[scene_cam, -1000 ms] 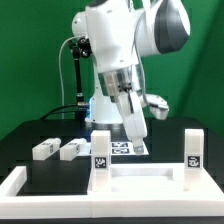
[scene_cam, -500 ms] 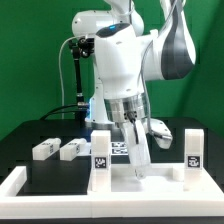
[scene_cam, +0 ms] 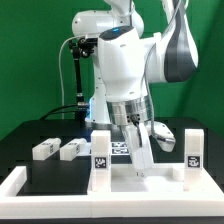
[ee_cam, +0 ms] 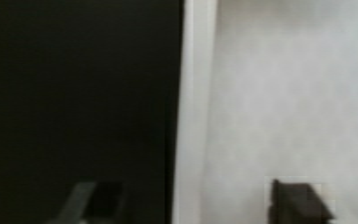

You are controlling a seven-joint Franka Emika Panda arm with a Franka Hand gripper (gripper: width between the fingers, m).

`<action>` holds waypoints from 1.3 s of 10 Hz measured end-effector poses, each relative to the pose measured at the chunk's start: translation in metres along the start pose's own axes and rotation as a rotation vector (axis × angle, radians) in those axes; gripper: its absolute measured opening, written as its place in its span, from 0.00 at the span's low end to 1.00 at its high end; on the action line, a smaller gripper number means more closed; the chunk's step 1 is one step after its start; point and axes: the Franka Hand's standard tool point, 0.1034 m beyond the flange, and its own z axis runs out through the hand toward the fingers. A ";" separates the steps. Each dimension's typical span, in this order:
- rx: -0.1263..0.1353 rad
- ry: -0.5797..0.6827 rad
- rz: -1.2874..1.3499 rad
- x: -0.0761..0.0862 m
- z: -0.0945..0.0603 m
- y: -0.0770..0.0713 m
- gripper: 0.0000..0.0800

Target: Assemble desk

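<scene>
While the arm bends low over the front of the black table [scene_cam: 60, 172], the gripper [scene_cam: 140, 168] hangs just above the desk slab [scene_cam: 160, 182], which lies flat at the near edge of the table, towards the exterior view's right. Two legs stand upright at the slab, one at the end on the exterior view's left [scene_cam: 101, 150] and one at the end on the exterior view's right [scene_cam: 193, 148], each with a black-and-white marker facing the camera; the gripper comes down between them, nearer the first. Two more legs [scene_cam: 45, 150] [scene_cam: 71, 150] lie loose on the table, side by side and well apart from the slab, towards the exterior view's left. Behind the gripper the marker board [scene_cam: 122, 149] lies flat on the table, partly hidden by the arm. In the wrist view the gripper [ee_cam: 194, 198] shows only its dark fingertips [ee_cam: 297, 198], set well apart, with the slab's pale raised rim [ee_cam: 197, 90] running between them, white slab to one side and black table [ee_cam: 69, 90] to the other. That picture is blurred, but the jaws seem to be partly open, straddling the rim without pressing on it, and holding nothing. The white frame [scene_cam: 15, 182] runs along the table's near corner.
</scene>
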 end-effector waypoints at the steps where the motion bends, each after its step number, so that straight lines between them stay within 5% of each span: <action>1: -0.002 -0.001 0.000 0.000 0.000 0.001 0.27; 2: -0.010 -0.003 0.004 0.000 0.002 0.004 0.11; 3: -0.010 -0.002 0.007 0.001 0.001 0.004 0.09; 13: -0.005 0.002 -0.017 0.003 0.001 0.006 0.09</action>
